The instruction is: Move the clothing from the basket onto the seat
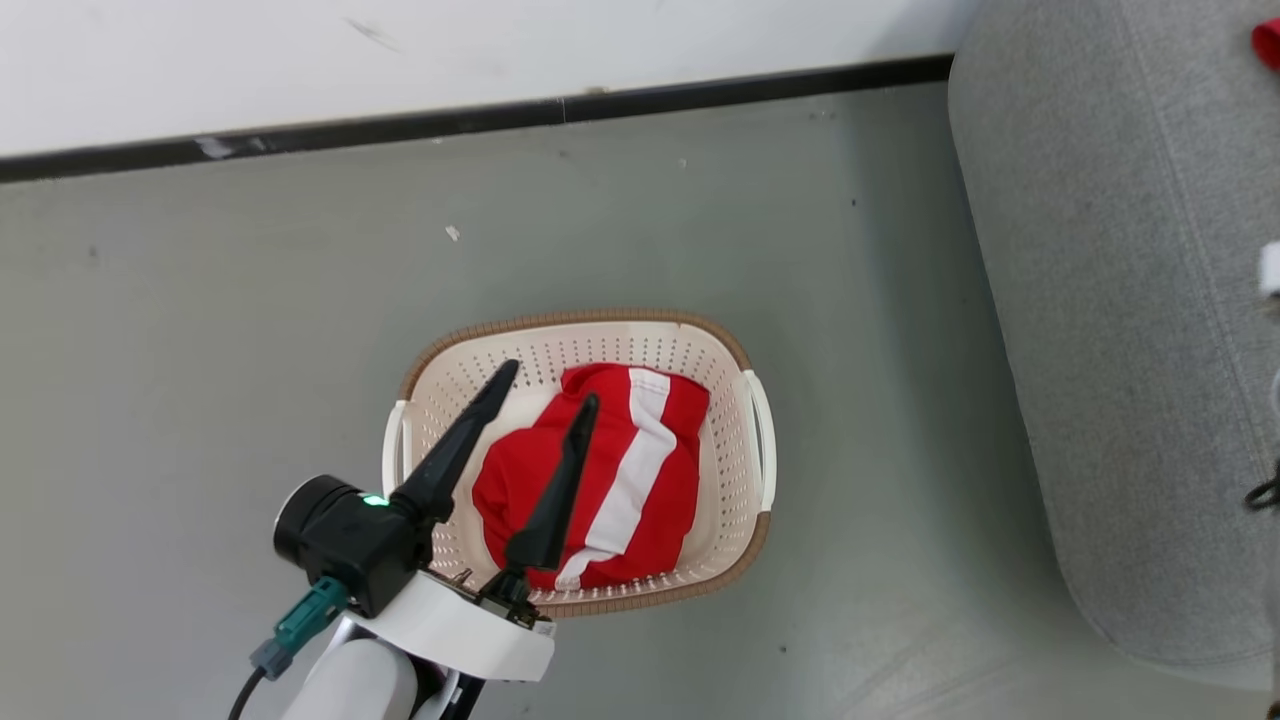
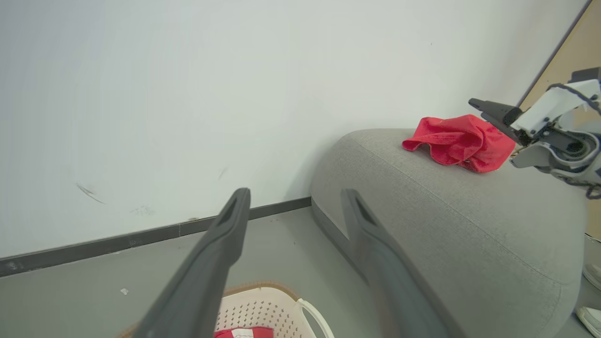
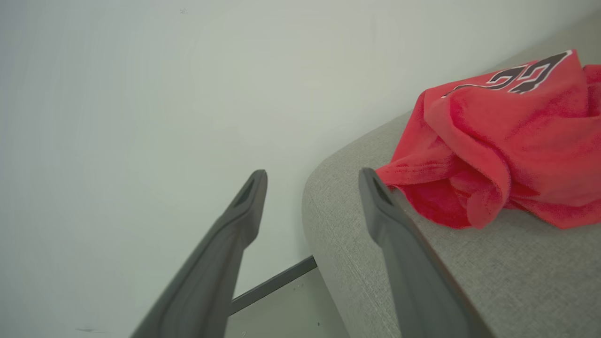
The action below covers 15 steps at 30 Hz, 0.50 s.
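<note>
Numbered top [image 3: 493,141] laid on sofa [image 1: 1100,300], right pincer [image 3: 313,178] spread beside it; striped top [image 1: 640,470] in basket [image 1: 570,322] next, left pincer [image 1: 551,383] spread above, to be lowered and closed

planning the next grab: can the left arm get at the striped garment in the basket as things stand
Probably yes. The left gripper is open and hangs over the basket, whose top is uncovered. The striped garment lies on top with nothing across it.
</note>
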Motion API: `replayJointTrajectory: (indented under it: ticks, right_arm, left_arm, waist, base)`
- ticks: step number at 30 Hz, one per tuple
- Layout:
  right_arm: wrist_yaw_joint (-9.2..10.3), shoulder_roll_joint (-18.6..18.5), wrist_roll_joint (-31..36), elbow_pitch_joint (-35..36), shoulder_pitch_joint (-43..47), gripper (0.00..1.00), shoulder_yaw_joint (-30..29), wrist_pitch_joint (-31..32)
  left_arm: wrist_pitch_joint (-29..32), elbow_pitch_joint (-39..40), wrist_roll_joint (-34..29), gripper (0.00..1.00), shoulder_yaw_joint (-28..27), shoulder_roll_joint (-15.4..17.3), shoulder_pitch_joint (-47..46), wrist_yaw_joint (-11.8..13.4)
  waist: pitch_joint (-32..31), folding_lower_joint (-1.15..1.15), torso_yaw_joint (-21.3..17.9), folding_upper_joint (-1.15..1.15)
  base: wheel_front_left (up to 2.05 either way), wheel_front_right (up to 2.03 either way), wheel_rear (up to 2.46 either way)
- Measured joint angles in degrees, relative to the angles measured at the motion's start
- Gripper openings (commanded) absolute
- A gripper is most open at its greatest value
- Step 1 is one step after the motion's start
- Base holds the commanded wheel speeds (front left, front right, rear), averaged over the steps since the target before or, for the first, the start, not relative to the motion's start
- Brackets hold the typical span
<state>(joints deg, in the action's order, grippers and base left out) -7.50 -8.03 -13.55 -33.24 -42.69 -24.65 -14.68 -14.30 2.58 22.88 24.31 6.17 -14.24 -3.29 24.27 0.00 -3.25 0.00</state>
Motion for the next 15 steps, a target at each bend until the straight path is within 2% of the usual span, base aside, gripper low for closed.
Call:
replayJointTrajectory:
  ticks: [5,12,15]
  right_arm:
    - [0.0,2.0,0.1,3.1,6.7,1.0,3.3,0.0]
    - [0.0,2.9,5.1,7.4,15.6,1.0,9.4,0.0]
    - [0.0,3.4,5.8,8.5,18.5,1.0,11.4,0.0]
  left_arm:
    - [0.0,-1.7,1.0,1.0,-3.0,-0.8,1.4,1.2]
    - [0.0,-4.5,2.3,1.0,-7.3,-1.3,4.1,3.7]
    - [0.0,-5.8,2.3,1.0,-8.3,-1.4,5.3,3.7]
  waist:
    - [-2.8,0.0,0.4,0.0]
    - [-6.8,0.0,1.2,0.0]
    - [-8.4,0.0,1.6,0.0]
  base:
    - [0.0,0.0,0.0]
    - [0.0,0.0,0.0]
    - [0.0,0.0,0.0]
